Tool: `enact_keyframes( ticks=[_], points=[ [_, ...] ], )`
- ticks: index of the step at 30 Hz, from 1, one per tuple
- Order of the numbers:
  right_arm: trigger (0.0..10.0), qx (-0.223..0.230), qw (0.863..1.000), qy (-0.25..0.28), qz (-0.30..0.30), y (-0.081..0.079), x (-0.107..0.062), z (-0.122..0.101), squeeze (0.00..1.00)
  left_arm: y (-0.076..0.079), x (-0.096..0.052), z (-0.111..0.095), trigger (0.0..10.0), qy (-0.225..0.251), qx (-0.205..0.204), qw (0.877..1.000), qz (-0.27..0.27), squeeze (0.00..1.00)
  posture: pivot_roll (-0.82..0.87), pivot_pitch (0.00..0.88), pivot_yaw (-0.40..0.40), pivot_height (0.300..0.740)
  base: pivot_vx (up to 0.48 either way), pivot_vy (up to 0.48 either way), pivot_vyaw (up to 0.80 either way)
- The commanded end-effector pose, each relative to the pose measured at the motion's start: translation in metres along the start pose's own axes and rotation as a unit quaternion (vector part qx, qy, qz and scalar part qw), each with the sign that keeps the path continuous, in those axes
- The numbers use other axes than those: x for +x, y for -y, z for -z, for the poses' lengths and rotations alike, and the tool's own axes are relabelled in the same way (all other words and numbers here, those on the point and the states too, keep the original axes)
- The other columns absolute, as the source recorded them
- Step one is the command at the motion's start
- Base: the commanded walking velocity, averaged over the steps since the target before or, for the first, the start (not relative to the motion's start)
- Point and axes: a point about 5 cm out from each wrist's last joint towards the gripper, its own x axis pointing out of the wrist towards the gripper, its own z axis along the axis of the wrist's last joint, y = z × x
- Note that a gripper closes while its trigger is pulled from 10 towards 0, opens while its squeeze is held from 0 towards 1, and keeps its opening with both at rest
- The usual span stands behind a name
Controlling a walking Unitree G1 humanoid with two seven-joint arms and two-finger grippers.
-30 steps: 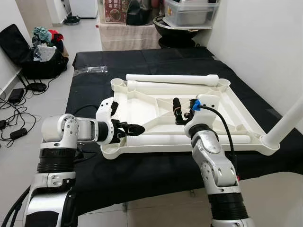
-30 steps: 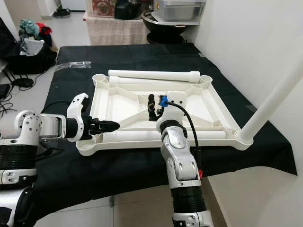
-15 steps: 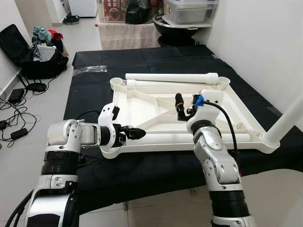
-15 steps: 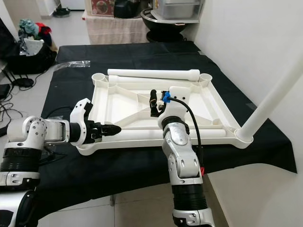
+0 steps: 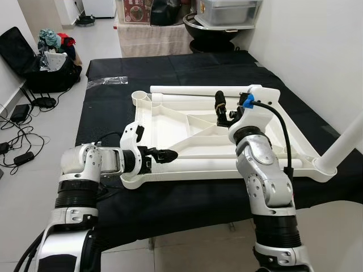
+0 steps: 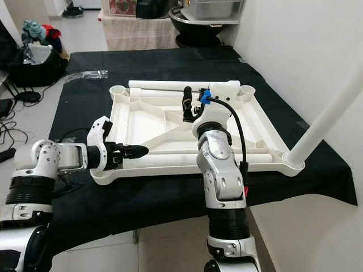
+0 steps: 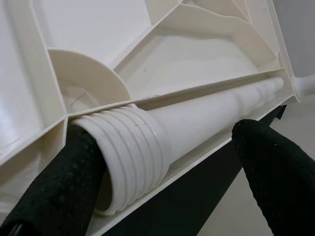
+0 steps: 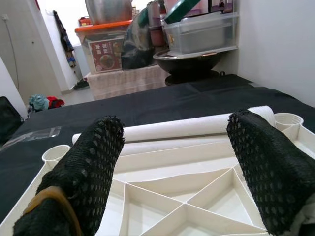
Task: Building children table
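Note:
A white plastic tabletop (image 5: 227, 173) lies upside down on the black cloth. One white leg (image 5: 204, 154) rests inside it along the near rim, and another leg (image 5: 193, 89) lies along the far rim. A third leg (image 5: 346, 144) stands screwed into the near right corner. My left gripper (image 5: 164, 153) is at the near left corner, open. Its fingers (image 7: 64, 191) straddle the near leg's threaded end (image 7: 133, 147); one touches it and the other stands apart. My right gripper (image 5: 219, 107) hangs open above the tabletop's far half, facing the far leg (image 8: 197, 127).
The black-covered table (image 5: 170, 68) reaches the white wall on the right. A clear wrapper (image 5: 108, 81) lies at its far left. On the floor to the left are a black bag of clothes (image 5: 45, 62) and cables (image 5: 17, 141). A shelf with a pot and box (image 5: 221, 17) stands behind.
My right gripper has risen and moved away toward the far rim. My left gripper has slid a little further along the near rim onto the leg's threaded end.

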Motion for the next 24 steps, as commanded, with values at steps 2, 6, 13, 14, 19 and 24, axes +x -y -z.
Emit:
enact_keyframes(
  ticks=[2, 6, 13, 14, 19, 24],
  points=[
    [10.0, 0.005, 1.0, 0.003, 0.005, 0.002, -0.002, -0.004, 0.0, -0.006, 0.006, 0.011, 10.0, -0.023, -0.018, 1.0, -0.008, 0.0, 0.03, 0.144, -0.05, 0.74, 0.0, 0.0, 0.0],
    [10.0, 0.006, 1.0, 0.001, 0.005, 0.002, -0.003, -0.004, 0.0, -0.003, 0.01, 0.012, 10.0, -0.024, -0.019, 1.0, -0.001, 0.0, 0.03, 0.153, -0.048, 0.74, 0.0, 0.0, 0.0],
    [10.0, 0.008, 1.0, -0.003, 0.004, 0.001, -0.005, -0.005, 0.0, 0.002, 0.019, 0.012, 10.0, -0.021, -0.022, 0.999, 0.012, 0.0, 0.02, 0.169, -0.039, 0.74, 0.0, 0.0, 0.0],
    [10.0, 0.008, 1.0, -0.003, 0.005, 0.001, -0.005, -0.006, 0.0, 0.003, 0.021, 0.012, 10.0, -0.017, -0.027, 0.999, 0.013, 0.0, 0.02, 0.17, -0.04, 0.74, 0.0, 0.0, 0.0],
    [10.0, 0.007, 1.0, -0.005, 0.003, 0.0, -0.006, -0.006, 0.0, 0.005, 0.024, 0.01, 10.0, -0.004, -0.036, 0.999, 0.022, 0.0, 0.02, 0.173, -0.039, 0.74, 0.0, 0.0, 0.0],
    [10.0, 0.007, 1.0, 0.0, -0.012, -0.004, -0.007, -0.008, 0.0, 0.012, 0.022, 0.005, 10.0, 0.018, -0.034, 0.998, 0.046, 0.0, 0.02, 0.168, -0.046, 0.74, 0.0, 0.0, 0.0]
  ],
)
